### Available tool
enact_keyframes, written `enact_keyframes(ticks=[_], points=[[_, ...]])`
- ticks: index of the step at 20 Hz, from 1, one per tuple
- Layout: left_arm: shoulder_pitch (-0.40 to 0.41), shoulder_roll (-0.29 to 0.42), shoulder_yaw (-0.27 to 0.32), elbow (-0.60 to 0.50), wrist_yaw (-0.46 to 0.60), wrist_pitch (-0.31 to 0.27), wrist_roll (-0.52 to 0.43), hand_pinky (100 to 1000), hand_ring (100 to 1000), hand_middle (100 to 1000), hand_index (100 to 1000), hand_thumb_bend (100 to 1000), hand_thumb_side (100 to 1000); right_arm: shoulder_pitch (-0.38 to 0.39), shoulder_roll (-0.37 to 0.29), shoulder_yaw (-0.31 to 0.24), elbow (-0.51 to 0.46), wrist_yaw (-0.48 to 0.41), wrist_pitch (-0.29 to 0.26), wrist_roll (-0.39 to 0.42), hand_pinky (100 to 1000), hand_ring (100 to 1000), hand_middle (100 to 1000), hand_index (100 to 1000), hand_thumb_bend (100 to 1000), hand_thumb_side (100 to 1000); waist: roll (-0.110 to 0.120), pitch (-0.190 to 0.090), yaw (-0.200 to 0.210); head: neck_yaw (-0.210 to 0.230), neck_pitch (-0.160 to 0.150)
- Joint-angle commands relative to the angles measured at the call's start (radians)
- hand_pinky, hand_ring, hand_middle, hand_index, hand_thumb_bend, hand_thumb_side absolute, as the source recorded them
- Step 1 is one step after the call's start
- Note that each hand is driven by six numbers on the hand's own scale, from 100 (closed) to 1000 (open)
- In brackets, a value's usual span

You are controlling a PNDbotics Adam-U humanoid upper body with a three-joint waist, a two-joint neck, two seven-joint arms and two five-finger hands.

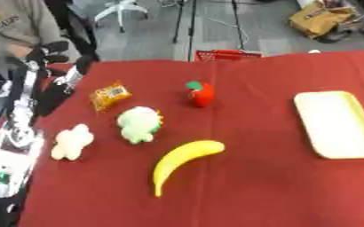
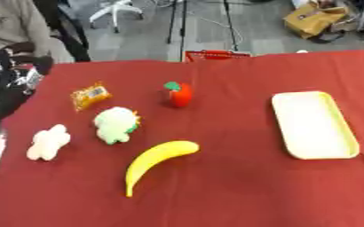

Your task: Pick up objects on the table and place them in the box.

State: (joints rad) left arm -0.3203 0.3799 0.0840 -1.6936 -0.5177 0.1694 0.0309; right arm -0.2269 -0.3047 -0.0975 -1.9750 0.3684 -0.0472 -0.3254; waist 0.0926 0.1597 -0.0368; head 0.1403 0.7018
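A yellow banana (image 1: 183,158) lies at the front middle of the red table (image 1: 255,186). Behind it sit a green and white plush toy (image 1: 138,123), a cream plush toy (image 1: 70,142), an orange snack packet (image 1: 110,95) and a red fruit with a green leaf (image 1: 200,94). The pale yellow box (image 1: 337,124), a shallow tray, lies at the right with nothing in it. My left arm, black and silver, runs along the table's left edge, with its hand (image 1: 51,49) beyond the far left corner, away from every object. My right hand is out of sight.
White and silver equipment (image 1: 10,150) lies off the table's left edge. A red basket (image 1: 228,55) stands just behind the far edge. A seated person (image 1: 14,26), chairs and a brown bag (image 1: 321,17) are on the floor beyond.
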Motion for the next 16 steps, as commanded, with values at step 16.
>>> enact_keyframes(ticks=[16], points=[[0.106, 0.105, 0.060, 0.010, -0.623, 0.169, -0.564, 803, 833, 831, 879, 861, 522, -0.002, -0.016, -0.002, -0.025, 0.000, 0.003, 0.003, 594, 619, 613, 736, 250, 665, 0.018, -0.036, 0.000, -0.006, -0.020]])
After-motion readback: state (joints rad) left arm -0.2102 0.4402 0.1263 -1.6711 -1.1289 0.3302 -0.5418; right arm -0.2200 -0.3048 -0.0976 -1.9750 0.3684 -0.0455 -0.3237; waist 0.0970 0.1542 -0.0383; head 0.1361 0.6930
